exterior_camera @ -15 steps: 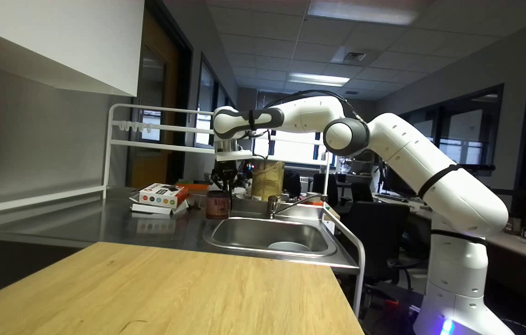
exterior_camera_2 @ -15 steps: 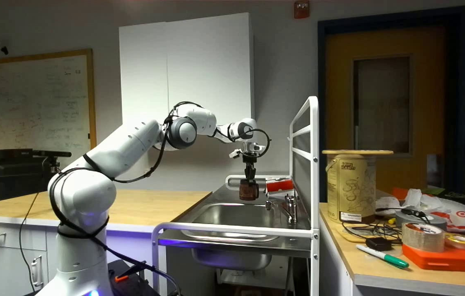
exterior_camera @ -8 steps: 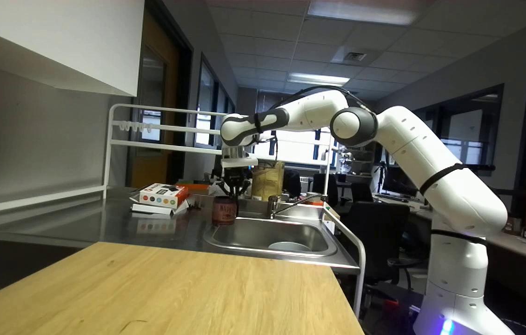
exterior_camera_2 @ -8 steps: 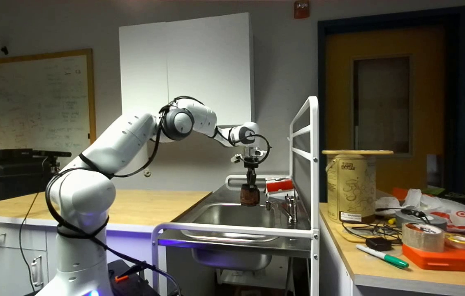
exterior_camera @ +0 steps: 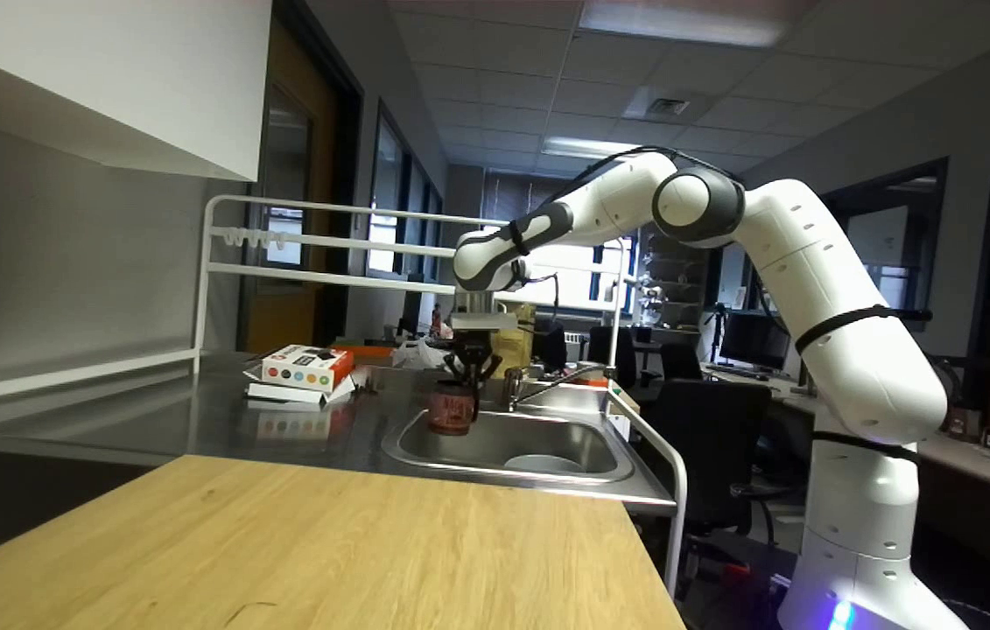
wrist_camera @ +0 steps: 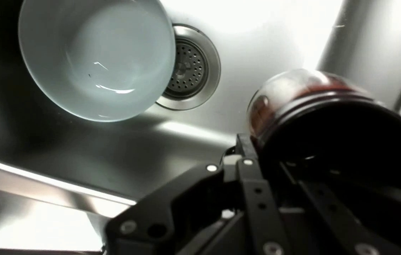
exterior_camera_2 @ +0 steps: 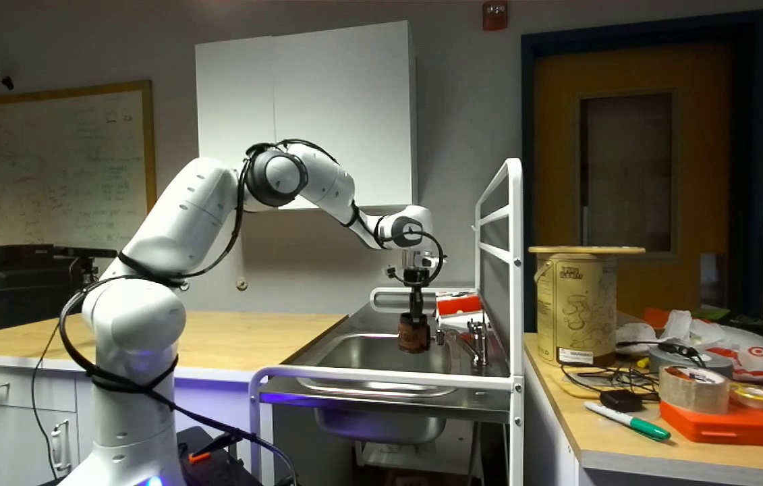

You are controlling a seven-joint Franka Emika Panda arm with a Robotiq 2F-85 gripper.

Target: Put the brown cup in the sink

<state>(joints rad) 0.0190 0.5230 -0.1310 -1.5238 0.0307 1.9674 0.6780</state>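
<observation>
The brown cup [exterior_camera: 449,411] is reddish-brown with a printed band. It hangs over the faucet-side end of the sink [exterior_camera: 398,448], near the rim, in both exterior views; here it is the cup [exterior_camera_2: 412,337]. My gripper [exterior_camera: 472,378] is shut on the cup's wall. In the wrist view, one finger of the gripper [wrist_camera: 265,157] lies outside the cup [wrist_camera: 292,88] and the other reaches over its dark mouth. The cup is about upright, and its inside is too dark to read. The basin [wrist_camera: 221,118] lies below it.
A pale bowl [wrist_camera: 108,71] sits in the sink by the drain [wrist_camera: 188,71]. The faucet [exterior_camera: 512,387] stands at the sink's back edge, close to the cup. White rails [exterior_camera_2: 516,270] border the counter. A red-and-white box [exterior_camera: 306,367] lies on the steel counter. A wooden tabletop [exterior_camera: 354,542] adjoins it.
My gripper has carried the cup from over the counter beside the sink to above the basin. It has also come lower. The bowl and box have not moved.
</observation>
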